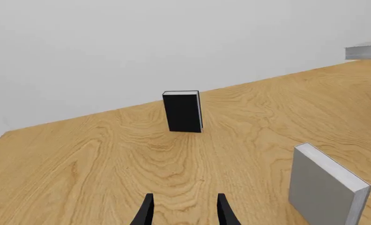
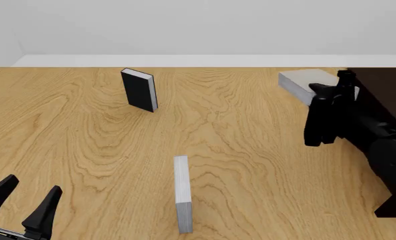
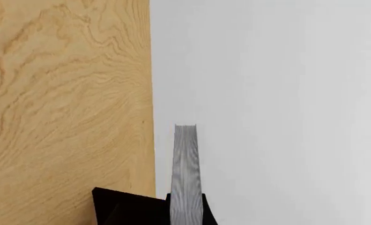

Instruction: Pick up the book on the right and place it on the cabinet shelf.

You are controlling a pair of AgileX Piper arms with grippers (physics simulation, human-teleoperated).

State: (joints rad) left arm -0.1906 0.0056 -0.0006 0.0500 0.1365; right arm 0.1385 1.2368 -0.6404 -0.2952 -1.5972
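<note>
- The right tool [image 2: 328, 92] is clamped on the book [image 2: 305, 84], a pale silver-grey block held lying flat in the air at about two o'clock in the front view, well above the tabletop [image 2: 251, 150].
- In the right wrist view the book [image 3: 186, 173] shows edge-on as a thin grey strip running out from between the dark fingers [image 3: 126, 206], with the pale wall behind it.
- The book sits just beside the dark cabinet [image 2: 385, 100], which fills the three o'clock edge of the front view; whether the book touches it I cannot tell, and the shelf recess itself is hidden behind the right arm.
- The left tool [image 2: 23, 200] hovers low at about seven o'clock, its two black fingers spread to a moderate gap and gripping nothing; the left wrist view shows the same gap [image 1: 183, 211] over bare wood.
- A narrow grey book [image 2: 182, 192] stands upright on the tabletop at about six o'clock, well apart from both tools; it also shows in the left wrist view [image 1: 326, 185].
- A black-covered book [image 2: 139, 90] stands upright at about eleven o'clock, also visible in the left wrist view [image 1: 183, 111].
</note>
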